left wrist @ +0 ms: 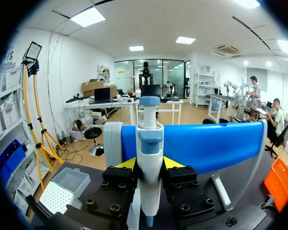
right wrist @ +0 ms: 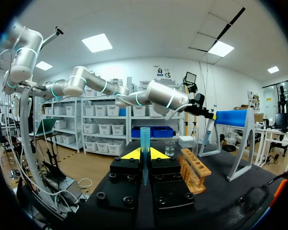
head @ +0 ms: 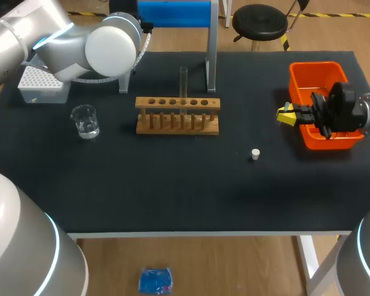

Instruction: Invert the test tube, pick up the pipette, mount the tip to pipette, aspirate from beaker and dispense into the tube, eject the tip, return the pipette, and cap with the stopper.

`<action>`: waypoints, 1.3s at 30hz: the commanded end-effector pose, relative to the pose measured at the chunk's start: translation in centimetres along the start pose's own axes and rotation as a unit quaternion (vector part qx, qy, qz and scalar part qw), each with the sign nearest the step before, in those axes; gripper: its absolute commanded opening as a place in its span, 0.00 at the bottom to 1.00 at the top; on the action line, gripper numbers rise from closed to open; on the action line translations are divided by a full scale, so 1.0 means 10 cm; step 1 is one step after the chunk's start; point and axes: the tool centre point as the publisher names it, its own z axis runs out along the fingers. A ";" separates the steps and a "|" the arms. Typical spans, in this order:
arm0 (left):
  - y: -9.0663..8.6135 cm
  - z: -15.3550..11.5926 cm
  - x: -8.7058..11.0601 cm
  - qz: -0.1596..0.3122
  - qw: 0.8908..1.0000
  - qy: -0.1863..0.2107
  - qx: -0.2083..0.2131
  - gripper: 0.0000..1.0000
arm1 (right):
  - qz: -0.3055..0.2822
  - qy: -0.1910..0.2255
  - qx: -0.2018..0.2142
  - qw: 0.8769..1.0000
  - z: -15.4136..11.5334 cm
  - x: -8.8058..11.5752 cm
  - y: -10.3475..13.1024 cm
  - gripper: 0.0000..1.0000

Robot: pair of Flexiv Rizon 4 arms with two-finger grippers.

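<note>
Head view, with both wrist views. Your left arm enters from the upper left of the frame and ends at the blue pipette stand [head: 172, 12] at the top centre. In the left wrist view your left gripper [left wrist: 150, 165] has its yellow fingers [left wrist: 127, 164] pressed against both sides of the white-and-blue pipette [left wrist: 150, 143]. The pipette stands upright just in front of the stand's blue bar; you cannot tell whether it hangs on the bar.

Your right arm enters from the right edge. Your right gripper [head: 286, 115] sits at the left wall of the orange bin [head: 314, 71], at the right of the frame. In the right wrist view its fingertips pinch a blue pipette tip [right wrist: 144, 139], open end up and point down between them.

On the black table [head: 172, 179]:
- The wooden rack [head: 177, 105] lies just above centre.
- The clear test tube [head: 184, 80] stands upright in one of the rack's holes.
- The beaker [head: 85, 121], holding clear liquid, stands left of the rack, well apart from it.
- The white tip box [head: 42, 83] is in the upper left, near the beaker.
- The small white stopper [head: 254, 154] stands alone at the lower right of the rack, between rack and bin.
</note>
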 end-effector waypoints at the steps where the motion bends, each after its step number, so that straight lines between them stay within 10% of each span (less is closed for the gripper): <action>1: 0.01 0.03 0.00 0.000 1.000 0.001 -0.002 0.00 | 0.000 0.001 0.000 1.000 -0.01 0.00 0.00 0.00; 30: -0.47 -0.22 -0.04 0.014 0.999 0.002 0.039 0.00 | 0.000 0.001 0.000 1.000 -0.01 0.00 0.00 0.00; 39: -0.63 -0.71 0.01 0.039 0.992 0.108 0.056 0.00 | 0.000 0.001 0.000 1.000 -0.01 0.00 0.00 0.00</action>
